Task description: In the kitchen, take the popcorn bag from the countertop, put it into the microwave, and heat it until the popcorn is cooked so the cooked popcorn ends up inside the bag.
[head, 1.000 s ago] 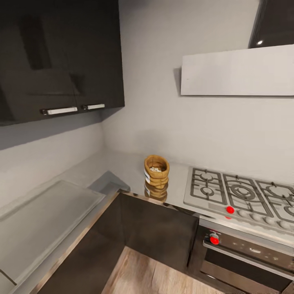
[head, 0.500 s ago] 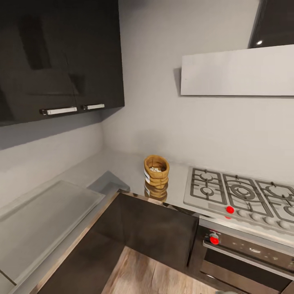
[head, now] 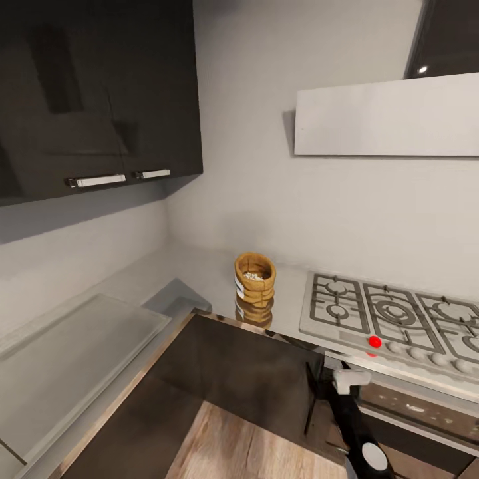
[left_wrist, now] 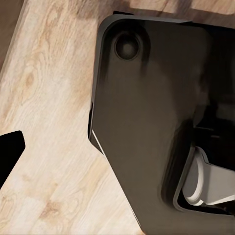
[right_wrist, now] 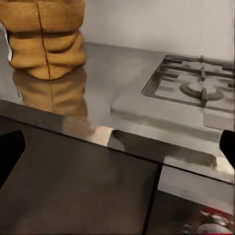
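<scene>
Brushed-steel countertop (head: 199, 269) is wrapping the kitchen corner under glossy dark cabinets (head: 93, 93), gas hob (head: 392, 316) to its right below the white hood (head: 386, 116). Tan, creased popcorn bag (head: 255, 279) is sitting upright on it just left of the hob, pale popcorn (head: 253, 275) showing inside. Right gripper (head: 350, 380) is showing low before the oven; can't tell jaw state on either arm, fingertips cut off at frame edges.

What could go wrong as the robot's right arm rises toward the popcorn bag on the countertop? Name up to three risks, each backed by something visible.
1. The popcorn bag stands open-topped with popcorn showing; a sideways nudge could tip it and spill.
2. The right gripper sits below the countertop edge, so lifting straight up might clip that edge or the gas hob.
3. The bag is soft and creased; a squeeze may crumple it.
</scene>
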You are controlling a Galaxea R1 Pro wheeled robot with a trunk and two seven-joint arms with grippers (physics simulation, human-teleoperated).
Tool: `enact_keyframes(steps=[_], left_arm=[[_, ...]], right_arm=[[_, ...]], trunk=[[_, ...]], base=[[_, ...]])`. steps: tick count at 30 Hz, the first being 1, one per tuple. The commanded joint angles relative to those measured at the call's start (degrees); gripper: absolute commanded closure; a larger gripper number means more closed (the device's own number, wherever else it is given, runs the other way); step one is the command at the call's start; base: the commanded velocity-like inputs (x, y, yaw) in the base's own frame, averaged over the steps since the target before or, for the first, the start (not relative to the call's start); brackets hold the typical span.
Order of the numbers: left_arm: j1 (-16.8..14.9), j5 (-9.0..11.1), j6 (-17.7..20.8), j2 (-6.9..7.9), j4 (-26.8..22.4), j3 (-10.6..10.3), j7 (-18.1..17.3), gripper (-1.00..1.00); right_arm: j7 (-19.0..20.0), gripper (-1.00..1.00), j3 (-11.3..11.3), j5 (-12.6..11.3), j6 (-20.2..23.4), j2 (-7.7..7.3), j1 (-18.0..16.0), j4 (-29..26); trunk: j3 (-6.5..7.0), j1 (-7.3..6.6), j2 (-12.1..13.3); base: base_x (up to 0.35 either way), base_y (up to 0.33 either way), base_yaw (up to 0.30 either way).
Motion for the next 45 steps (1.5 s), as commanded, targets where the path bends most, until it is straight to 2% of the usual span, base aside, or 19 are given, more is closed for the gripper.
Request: enact_keyframes(steps=[1,3,5,9,13,14,17,18,20,22,23,24,26,27,30,33,35,45], left_arm=[[0.05,0.01,0.04,-0.02,-0.12,0.26,0.04,-1.0],[0.05,0.01,0.04,-0.02,-0.12,0.26,0.04,-1.0],[0.05,0.01,0.04,0.01,-0.12,0.26,0.07,-1.0],[0.05,0.01,0.1,0.04,-0.15,0.26,0.12,-1.0],[0.05,0.01,0.13,-0.08,-0.17,0.26,0.13,-1.0],[0.05,0.01,0.13,-0.06,-0.18,0.26,0.13,-1.0],[0.05,0.01,0.13,-0.08,-0.18,0.26,0.13,-1.0],[0.05,0.01,0.13,-0.1,-0.18,0.26,0.13,-1.0],[0.05,0.01,0.13,-0.1,-0.2,0.26,0.13,-1.0],[0.05,0.01,0.13,-0.11,-0.19,0.26,0.13,-1.0],[0.05,0.01,0.13,-0.11,-0.2,0.26,0.13,-1.0],[0.05,0.01,0.13,-0.11,-0.2,0.26,0.13,-1.0],[0.05,0.01,0.13,-0.11,-0.16,0.26,0.13,-1.0],[0.05,0.01,0.13,-0.11,-0.19,0.26,0.13,-1.0],[0.05,0.01,0.13,-0.11,-0.18,0.26,0.13,-1.0],[0.05,0.01,0.13,-0.15,-0.19,0.26,0.13,-1.0],[0.05,0.01,0.13,-0.22,-0.17,0.26,0.13,-1.0],[0.05,0.01,0.13,-0.36,-0.19,0.26,0.12,-1.0]], right_arm=[[-0.51,-1.0,0.21,0.0,1.68,-0.07,-0.03,-2.01],[-0.49,-1.0,0.2,-0.01,7.03,-0.06,-0.03,-7.92],[-0.55,-1.0,0.2,-0.05,10.48,-0.06,-0.07,-11.92],[-0.67,-1.0,0.19,-0.11,15.89,0.01,-2.69,-15.6],[-0.63,-1.0,0.19,-0.34,25.76,0.03,-9.86,-16.09],[-0.58,-1.0,0.19,-0.39,30.3,0.03,-13.34,-16.14],[-0.64,-1.0,0.18,-0.42,39.69,0.03,-20.71,-16.07],[-0.67,-1.0,0.15,-0.43,43.92,0.03,-24.18,-15.89],[-0.69,-1.0,0.12,-0.43,49.03,0.03,-28.79,-15.18],[-0.76,-1.0,0.11,-0.43,55.27,0.03,-38.48,-10.36],[-0.77,-1.0,0.09,-0.43,56.22,0.03,-41.15,-8.14],[-0.78,-1.0,0.05,-0.43,57.54,0.03,-45.33,-3.93],[-0.79,-1.0,0.03,-0.43,58.75,0.03,-50.73,2.98],[-0.79,-1.0,0.01,-0.43,59.21,0.03,-54.66,8.54],[-0.88,-1.0,-0.05,-0.37,60.92,0.02,-61.33,18.71],[-0.88,-1.0,-0.07,-0.35,65.91,-0.09,-64.8,24.66],[-0.88,-1.0,-0.04,-0.35,68.01,-0.12,-65.39,25.71],[-0.88,-1.0,-0.87,-0.35,70.21,-0.31,-65.79,26.34]], trunk=[[-0.03,0.02,-0.04],[-0.03,0.02,-0.04],[-0.03,0.02,-0.04],[-0.03,0.02,-0.04],[-0.03,0.02,-0.04],[-0.03,0.02,-0.04],[-0.03,0.02,-0.04],[-0.03,0.02,-0.04],[-0.03,0.02,-0.04],[-0.03,0.02,-0.04],[-0.03,0.02,-0.04],[-0.03,0.02,-0.04],[-0.03,0.02,-0.04],[-0.03,0.02,-0.04],[-0.03,0.02,-0.04],[-0.03,0.02,-0.04],[-0.03,0.02,-0.04],[-0.03,0.02,-0.04]], base=[[0.0,0.0,0.0],[0.0,0.0,0.0],[0.0,0.0,0.0],[0.0,0.0,0.0],[0.0,0.0,0.0],[0.0,0.0,0.0],[0.0,0.0,0.0],[0.0,0.0,0.0],[0.0,0.0,0.0],[0.0,0.0,0.0],[0.0,0.0,0.0],[0.0,0.0,0.0],[0.0,0.0,0.0],[0.0,0.0,0.0],[0.0,0.0,0.0],[0.0,0.0,0.0],[0.0,0.0,0.0],[0.0,0.0,0.0]])
